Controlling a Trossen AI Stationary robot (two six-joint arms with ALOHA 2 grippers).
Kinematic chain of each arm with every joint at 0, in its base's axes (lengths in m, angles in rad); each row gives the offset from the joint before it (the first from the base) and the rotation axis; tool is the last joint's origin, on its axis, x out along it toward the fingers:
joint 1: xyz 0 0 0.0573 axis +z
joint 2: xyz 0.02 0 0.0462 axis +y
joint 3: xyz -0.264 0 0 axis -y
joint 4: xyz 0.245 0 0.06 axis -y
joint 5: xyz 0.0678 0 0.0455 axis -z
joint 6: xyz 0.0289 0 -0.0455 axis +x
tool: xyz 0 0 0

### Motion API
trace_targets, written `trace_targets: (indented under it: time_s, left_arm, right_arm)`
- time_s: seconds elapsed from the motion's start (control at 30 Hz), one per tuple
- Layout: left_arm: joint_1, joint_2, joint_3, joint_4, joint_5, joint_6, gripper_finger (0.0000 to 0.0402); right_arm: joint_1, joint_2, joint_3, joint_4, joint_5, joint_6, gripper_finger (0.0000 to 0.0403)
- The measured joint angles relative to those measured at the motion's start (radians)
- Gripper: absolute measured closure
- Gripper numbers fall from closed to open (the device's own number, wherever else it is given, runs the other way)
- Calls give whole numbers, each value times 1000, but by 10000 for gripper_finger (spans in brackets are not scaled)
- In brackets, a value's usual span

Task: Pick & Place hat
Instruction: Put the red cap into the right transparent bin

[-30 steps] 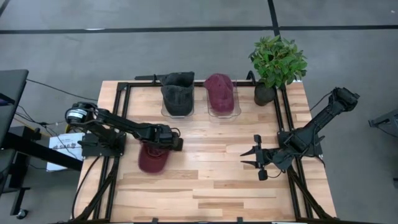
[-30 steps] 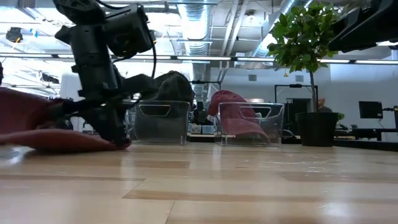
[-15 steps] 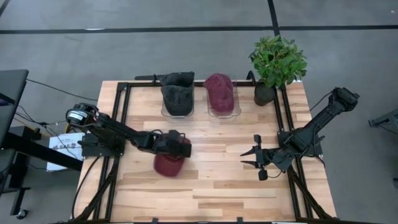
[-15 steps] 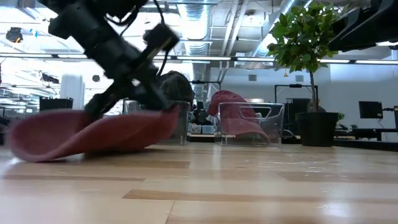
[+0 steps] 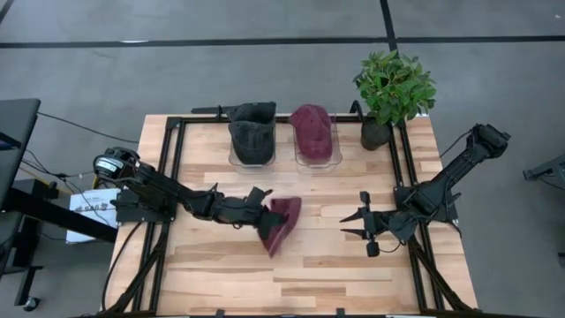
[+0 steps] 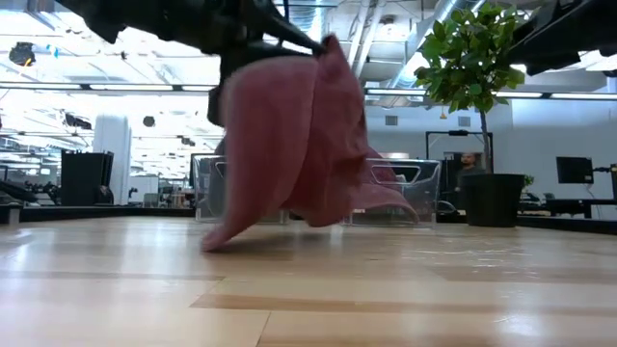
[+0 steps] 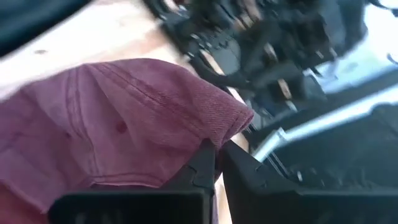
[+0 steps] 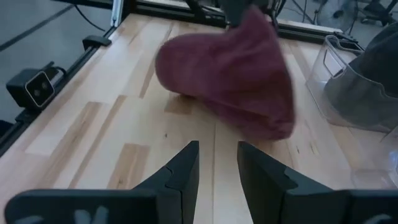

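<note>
Since the earlier frame, left claw [image 5: 262, 215] has dragged the maroon hat [image 5: 281, 223] rightward, off the surface [image 5: 353, 265]. Claw clenched on its edge; hat hangs just beyond the tips, long axis tilted. Right claw [image 5: 357, 224] waits well apart, parted and empty.

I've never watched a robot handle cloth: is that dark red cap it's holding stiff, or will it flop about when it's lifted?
Probably floppy: the red cap hangs in folds from the left gripper, pinched shut on its edge. Likely light too, since that small pinch carries it. One corner seems to trail on the table, so it may drag.
</note>
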Motion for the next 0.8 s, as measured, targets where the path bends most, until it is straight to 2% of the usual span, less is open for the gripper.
trace_targets:
  time_s: [0.23,0.47,0.53,0.67,0.8]
  left_arm:
    - [-71,0,0,30,6,66,386]
    - [-127,0,0,34,-4,102,386]
    - [-141,0,0,34,-5,102,387]
    - [-158,0,0,33,19,102,384]
    - [-177,-1,0,33,25,119,386]
  right_arm:
    - [-50,64,-22,108,0,-7,301]
    - [-141,285,-116,522,-16,-166,301]
    - [-153,348,-131,615,-85,-233,301]
    - [-187,474,-137,814,-289,-407,301]
    - [-233,582,-137,1032,-342,-502,301]
